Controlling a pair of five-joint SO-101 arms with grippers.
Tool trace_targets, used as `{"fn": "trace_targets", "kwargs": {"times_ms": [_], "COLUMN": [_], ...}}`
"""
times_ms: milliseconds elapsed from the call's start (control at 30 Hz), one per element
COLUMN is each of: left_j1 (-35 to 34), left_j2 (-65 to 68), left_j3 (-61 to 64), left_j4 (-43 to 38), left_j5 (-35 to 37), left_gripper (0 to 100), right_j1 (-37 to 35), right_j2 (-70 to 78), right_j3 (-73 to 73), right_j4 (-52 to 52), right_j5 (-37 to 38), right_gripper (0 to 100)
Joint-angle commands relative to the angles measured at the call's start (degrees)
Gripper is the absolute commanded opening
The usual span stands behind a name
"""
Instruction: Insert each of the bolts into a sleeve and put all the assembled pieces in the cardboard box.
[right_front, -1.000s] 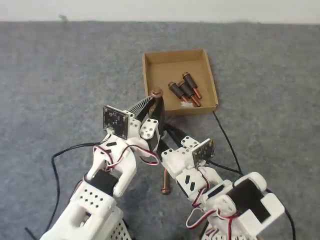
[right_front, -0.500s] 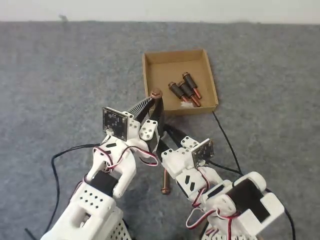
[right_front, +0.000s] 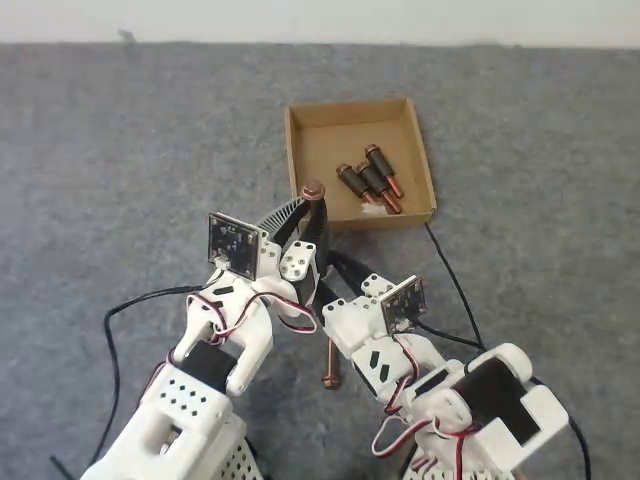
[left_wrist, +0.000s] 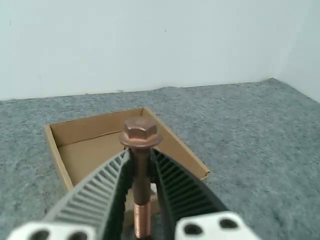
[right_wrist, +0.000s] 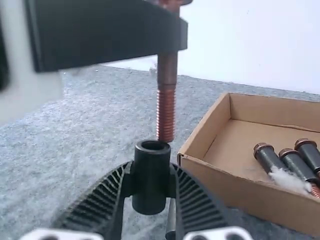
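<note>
Bolt (left_wrist: 140, 135) upright in my left gripper (left_wrist: 141, 156), hex head up, threaded end down. The fingers (left_wrist: 102, 187) are clenched on its shank just below the head. In the high view this bolt (right_front: 313, 190) stands at the near left corner of the cardboard box (right_front: 293, 150), outside it.

My right gripper (right_wrist: 151, 181) has its fingers (right_wrist: 107, 195) clamped on a black sleeve (right_wrist: 151, 155), bore facing up. From the right wrist camera the threaded tip of the bolt (right_wrist: 165, 117) hangs right over the sleeve's mouth. I cannot tell if it touches the rim or has gone in.

Box sits on the grey desk (right_front: 120, 150) beyond both arms. Three assembled pieces (right_front: 368, 180) lie side by side inside, toward its near right part, angled, with a bit of white fluff beside them.

One more loose bolt (right_front: 331, 362) lies flat on the desk between the two arms, head toward the arm bases, well apart from the box.
</note>
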Motion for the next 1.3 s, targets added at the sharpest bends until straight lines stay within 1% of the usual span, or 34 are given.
{"fn": "trace_targets", "kwargs": {"times_ms": [0, 167, 300, 433, 633, 867, 933, 1000, 1067, 1267], "left_j1": [0.6, 0.6, 1.5, 3.1, 3.0, 3.0, 3.0, 3.0, 2.8, 2.1], "left_j2": [-4.6, -13.8, -18.1, -18.3, -18.3, -18.2, -18.1, -16.5, -13.0, 1.4], "left_j3": [-1.7, -1.2, 2.1, 2.3, 2.3, 1.6, 0.0, -1.6, -2.5, -5.7], "left_j4": [3.3, 10.5, 10.8, 10.9, 11.2, 17.3, 20.7, 22.9, 22.9, 18.1], "left_j5": [0.4, 0.4, 0.4, 0.4, 0.4, 0.4, 0.4, 0.4, 0.4, 0.3], "left_gripper": [1, 1, 1, 1, 1, 1, 1, 1, 1, 1], "right_j1": [0.7, 0.7, 0.7, 0.7, 0.7, 0.7, 0.7, 0.7, 0.7, 1.4], "right_j2": [-0.4, -0.4, -0.4, -0.4, -0.4, -0.6, -0.6, -0.7, -0.7, -0.8], "right_j3": [0.8, 0.8, 0.8, 0.8, 0.8, 0.9, 1.0, 1.1, 1.1, 1.2], "right_j4": [0.0, 0.0, 0.0, 0.0, 0.0, 0.0, 0.0, 0.0, 0.0, -0.1], "right_j5": [-0.3, -0.3, -0.3, -0.3, -0.3, -0.3, -0.2, -0.2, -0.2, -0.2], "right_gripper": [0.6, 0.6, 0.6, 0.6, 0.6, 0.6, 0.6, 0.6, 0.6, 0.6]}}
